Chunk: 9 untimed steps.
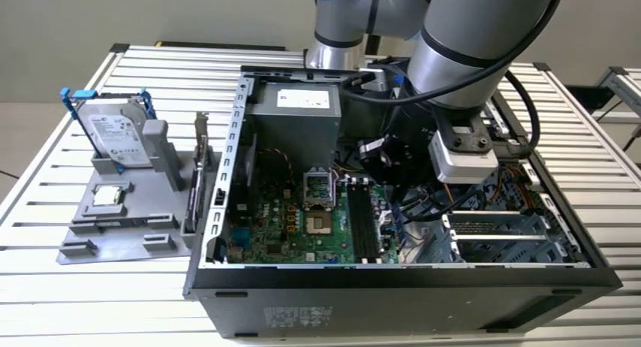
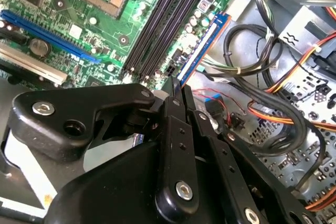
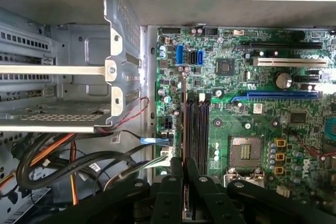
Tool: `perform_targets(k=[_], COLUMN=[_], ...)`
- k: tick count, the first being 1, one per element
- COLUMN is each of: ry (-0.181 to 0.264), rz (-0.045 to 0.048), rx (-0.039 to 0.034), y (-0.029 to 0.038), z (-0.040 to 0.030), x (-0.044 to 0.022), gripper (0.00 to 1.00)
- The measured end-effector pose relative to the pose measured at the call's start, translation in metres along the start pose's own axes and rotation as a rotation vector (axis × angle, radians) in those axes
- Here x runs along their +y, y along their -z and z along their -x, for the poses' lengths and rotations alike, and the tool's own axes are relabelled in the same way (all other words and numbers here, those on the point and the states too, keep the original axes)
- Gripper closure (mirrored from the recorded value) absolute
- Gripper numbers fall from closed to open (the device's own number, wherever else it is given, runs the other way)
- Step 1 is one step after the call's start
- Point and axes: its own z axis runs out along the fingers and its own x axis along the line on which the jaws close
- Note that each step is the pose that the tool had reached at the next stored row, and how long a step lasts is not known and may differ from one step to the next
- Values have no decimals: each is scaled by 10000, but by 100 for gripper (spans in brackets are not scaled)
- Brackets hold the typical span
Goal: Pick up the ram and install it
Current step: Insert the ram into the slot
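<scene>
One gripper (image 2: 177, 88) apparently clamps ram (image 2: 202, 45) above slots (image 3: 198, 124).

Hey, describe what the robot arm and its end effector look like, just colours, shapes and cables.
In the exterior view the arm is a thick silver-grey tube with black joint rings and black cables looped beside it, ending in a light grey wrist block. In both wrist views the end effector is matte black: flat, rounded linkage plates with silver screw heads, tapering to narrow black fingers.

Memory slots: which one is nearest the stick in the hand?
The outermost slot, farthest from the processor socket; the hand holds the memory stick beside it.
</scene>
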Motion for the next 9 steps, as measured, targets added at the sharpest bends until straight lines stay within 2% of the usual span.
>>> perform_targets(k=[4, 9], ry=[-223, -247], rz=[-2, -4], rx=[6, 7], y=[-23, -60], z=[3, 8], x=[-15, -65], gripper=[100, 100])
